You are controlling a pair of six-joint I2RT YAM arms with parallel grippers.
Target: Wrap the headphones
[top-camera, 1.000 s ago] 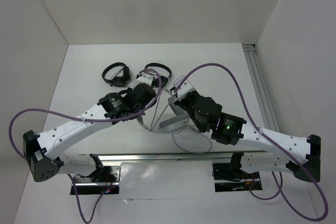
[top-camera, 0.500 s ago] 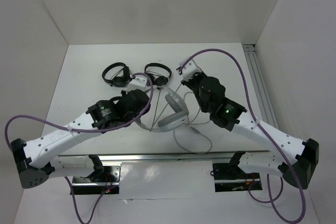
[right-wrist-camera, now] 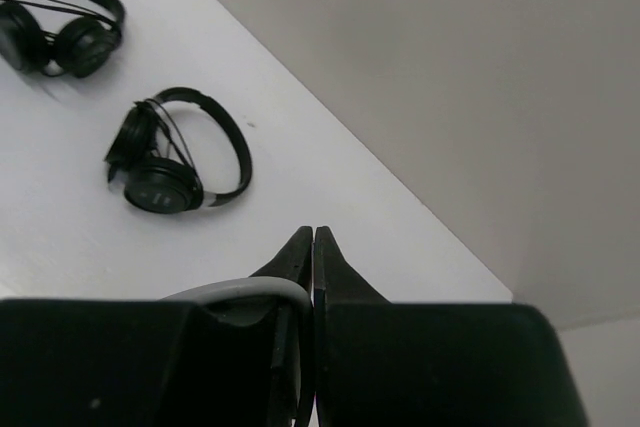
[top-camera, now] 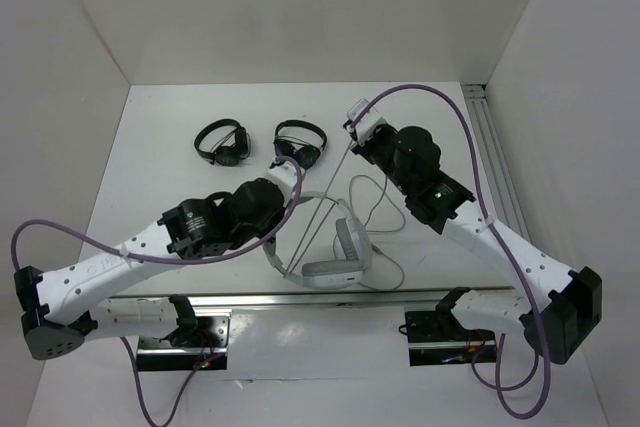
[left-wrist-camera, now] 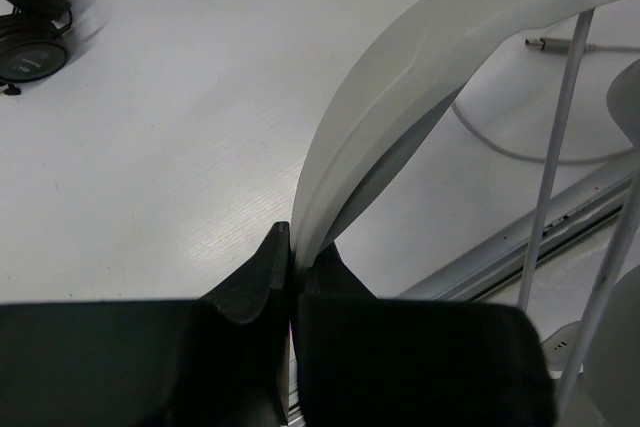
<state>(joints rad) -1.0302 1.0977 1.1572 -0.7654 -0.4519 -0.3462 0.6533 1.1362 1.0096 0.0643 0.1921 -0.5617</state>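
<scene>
Compared with half a second earlier, the headphones (top-camera: pixel 348 244) are sitting lower in the overhead view, now at lower centre just above the metal rail (top-camera: pixel 260 300). The left arm is lying further down and back with them. Against a second ago, the right arm is reaching higher, toward upper centre-right.

I am seeing the left end effector (left-wrist-camera: pixel 292 247) at bottom centre of its wrist view. Its dark fingers (left-wrist-camera: pixel 250 282) are clamping the edge of the wide white headband (left-wrist-camera: pixel 430 57), which is curving away to the upper right of that frame. Overhead, the earcups (top-camera: pixel 332 270) are hanging right of the headband, up in the air above the surface (top-camera: pixel 170 187).

The right end effector (right-wrist-camera: pixel 313 247) is showing at bottom centre of its own view with its fingers pressed together. The thin grey cable (left-wrist-camera: pixel 563 127) is arcing in between them, so it is pinching the cable. Overhead, the cable is running taut in a diagonal line from that end effector down-left to the headphones. A slack loop is lying on the surface right of the earcups.

One black headset (top-camera: pixel 222 140) and a second black headset (top-camera: pixel 301 142) are lying side by side at upper centre-left, well apart from the white set.
</scene>
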